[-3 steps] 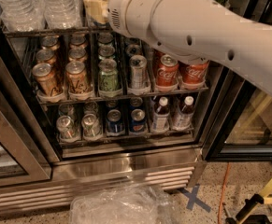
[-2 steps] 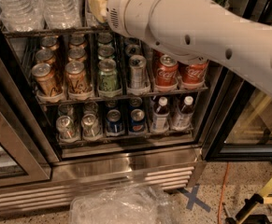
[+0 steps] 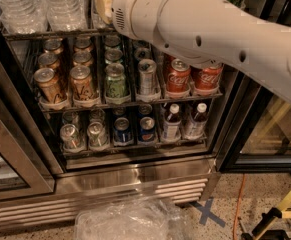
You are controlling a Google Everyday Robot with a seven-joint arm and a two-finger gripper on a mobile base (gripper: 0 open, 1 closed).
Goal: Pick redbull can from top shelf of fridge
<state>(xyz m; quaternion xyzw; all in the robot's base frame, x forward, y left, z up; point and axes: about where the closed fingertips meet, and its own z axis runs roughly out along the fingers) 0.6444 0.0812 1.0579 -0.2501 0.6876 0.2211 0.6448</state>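
Note:
The fridge (image 3: 135, 181) fills the view, with its door open and its steel louvred base below. My white arm (image 3: 200, 29) reaches in from the right across the upper part. My gripper (image 3: 102, 6) sits at the arm's end, at the top edge, next to the water bottles (image 3: 60, 6); only a pale piece of it shows. The redbull can and the top shelf are out of view, above the frame or behind the arm.
A rack (image 3: 130, 103) holds short soda cans: brown (image 3: 50, 84), green (image 3: 116, 81), silver (image 3: 146, 74), red cola (image 3: 178, 76). A lower rack holds cans and small bottles (image 3: 171, 121). A crumpled clear plastic bag (image 3: 130, 219) and a blue tape cross (image 3: 207, 211) lie on the floor. A yellow stand (image 3: 280, 211) is at the right.
The end of the arm has stayed still at the top of the view. The cans and bottles have not moved.

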